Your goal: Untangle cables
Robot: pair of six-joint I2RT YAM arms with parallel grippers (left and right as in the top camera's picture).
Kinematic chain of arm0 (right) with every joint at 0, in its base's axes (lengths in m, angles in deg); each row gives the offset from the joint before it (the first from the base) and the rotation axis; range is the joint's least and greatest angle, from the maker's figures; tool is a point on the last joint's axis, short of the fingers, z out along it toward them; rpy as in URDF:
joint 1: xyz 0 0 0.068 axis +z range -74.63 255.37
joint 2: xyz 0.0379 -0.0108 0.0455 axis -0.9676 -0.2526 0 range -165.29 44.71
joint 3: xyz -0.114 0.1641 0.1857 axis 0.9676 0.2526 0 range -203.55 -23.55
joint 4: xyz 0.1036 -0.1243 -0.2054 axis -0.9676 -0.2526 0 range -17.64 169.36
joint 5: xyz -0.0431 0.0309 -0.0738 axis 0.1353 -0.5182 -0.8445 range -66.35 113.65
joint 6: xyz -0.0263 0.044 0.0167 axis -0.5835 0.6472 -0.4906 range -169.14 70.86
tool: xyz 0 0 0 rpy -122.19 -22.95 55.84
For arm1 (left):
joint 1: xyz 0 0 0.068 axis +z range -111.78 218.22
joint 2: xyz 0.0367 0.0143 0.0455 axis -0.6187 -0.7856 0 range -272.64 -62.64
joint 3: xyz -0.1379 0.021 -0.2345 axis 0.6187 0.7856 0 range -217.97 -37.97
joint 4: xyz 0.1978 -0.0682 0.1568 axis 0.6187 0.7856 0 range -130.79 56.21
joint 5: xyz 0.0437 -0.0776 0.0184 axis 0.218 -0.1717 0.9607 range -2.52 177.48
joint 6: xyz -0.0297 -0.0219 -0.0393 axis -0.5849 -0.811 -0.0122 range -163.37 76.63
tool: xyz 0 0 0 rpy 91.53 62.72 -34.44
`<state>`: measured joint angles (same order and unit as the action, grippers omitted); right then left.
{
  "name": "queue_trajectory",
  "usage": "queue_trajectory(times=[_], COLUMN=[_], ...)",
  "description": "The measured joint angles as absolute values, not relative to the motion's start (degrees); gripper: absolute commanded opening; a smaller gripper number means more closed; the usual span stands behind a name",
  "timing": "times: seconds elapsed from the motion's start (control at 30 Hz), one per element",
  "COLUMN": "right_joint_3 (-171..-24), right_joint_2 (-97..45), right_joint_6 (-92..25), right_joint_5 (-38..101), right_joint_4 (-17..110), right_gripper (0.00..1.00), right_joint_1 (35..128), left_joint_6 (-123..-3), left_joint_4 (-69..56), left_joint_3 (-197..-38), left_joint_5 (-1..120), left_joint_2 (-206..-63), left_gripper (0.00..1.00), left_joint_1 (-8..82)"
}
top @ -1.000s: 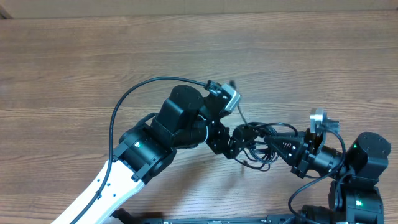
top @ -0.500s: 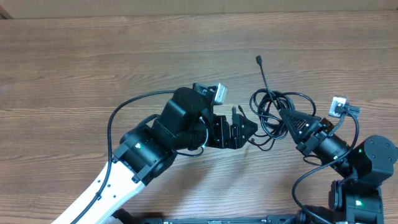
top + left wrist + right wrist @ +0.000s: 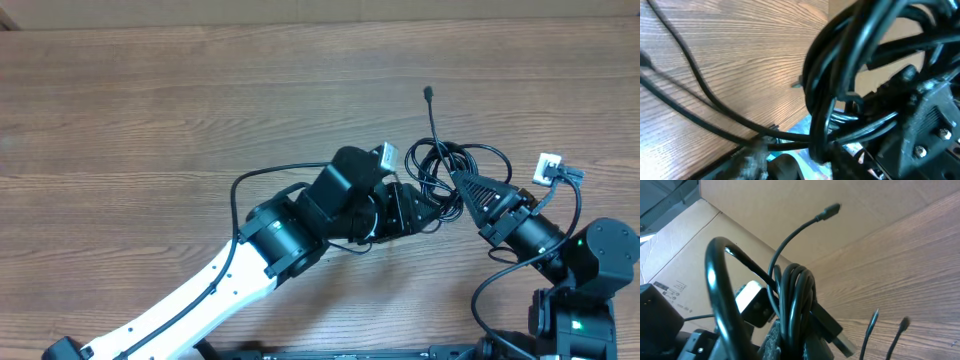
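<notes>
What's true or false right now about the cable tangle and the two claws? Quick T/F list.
1. The cables form one tangle between the left claw and the right claw. True.
2. One strand sticks out of the tangle and ends in a plug. True.
3. The left claw sits far from the tangle. False: it is right at it.
4. The table is white plastic. False: it shows wood grain.
5. The strands lie separated and straight. False: they are looped together.
</notes>
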<state>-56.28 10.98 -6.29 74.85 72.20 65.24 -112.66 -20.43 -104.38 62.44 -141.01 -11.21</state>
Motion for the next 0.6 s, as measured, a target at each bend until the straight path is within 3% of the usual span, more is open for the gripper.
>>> queue_trajectory(times=[0.3,0.6], right_joint_3=[-56.21,-56.10], right_joint_2=[10.95,10.45], right_joint_6=[-6.31,-6.16], right_joint_5=[76.22,80.51], right_joint_4=[73.33,73.29], right_gripper=[0.04,0.04], right_joint_1=[65.21,65.26], left_joint_6=[-114.00,-113.98], left_joint_4=[-20.47,-13.87], left_joint_3=[-104.47,-105.39], left_joint_5=[63.40,76.63], left_joint_2=[-143.53,-144.25], left_gripper=[0.39,0.33], left_joint_1=[-11.21,-11.95])
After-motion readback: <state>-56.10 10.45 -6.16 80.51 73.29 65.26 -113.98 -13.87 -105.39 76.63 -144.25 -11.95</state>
